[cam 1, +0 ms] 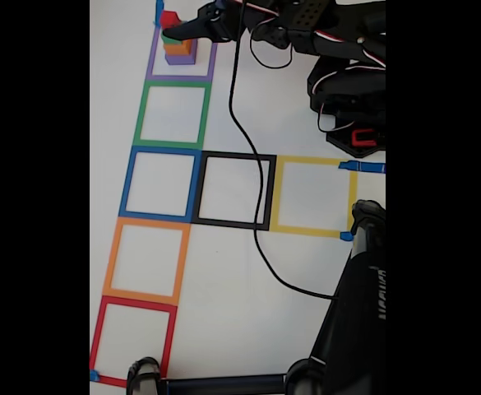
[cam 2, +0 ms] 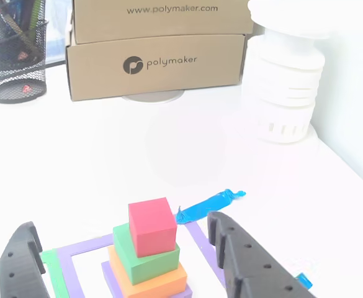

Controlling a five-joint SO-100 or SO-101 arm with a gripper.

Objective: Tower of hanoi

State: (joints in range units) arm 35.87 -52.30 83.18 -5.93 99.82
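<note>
**In the purple square: a stack easy to topple**

In the purple square (cam 1: 181,70) stands the stack: red cube (cam 2: 151,226) on green block (cam 2: 145,261), on orange (cam 2: 149,282), on purple. The fingers (cam 2: 228,254) stand apart, one at each side of the stack, touching nothing. The red cube sits slightly askew on the green. If the fingers close too low, they would likely catch green too and drag or tip the tower across the surface (cam 2: 187,143).
</note>
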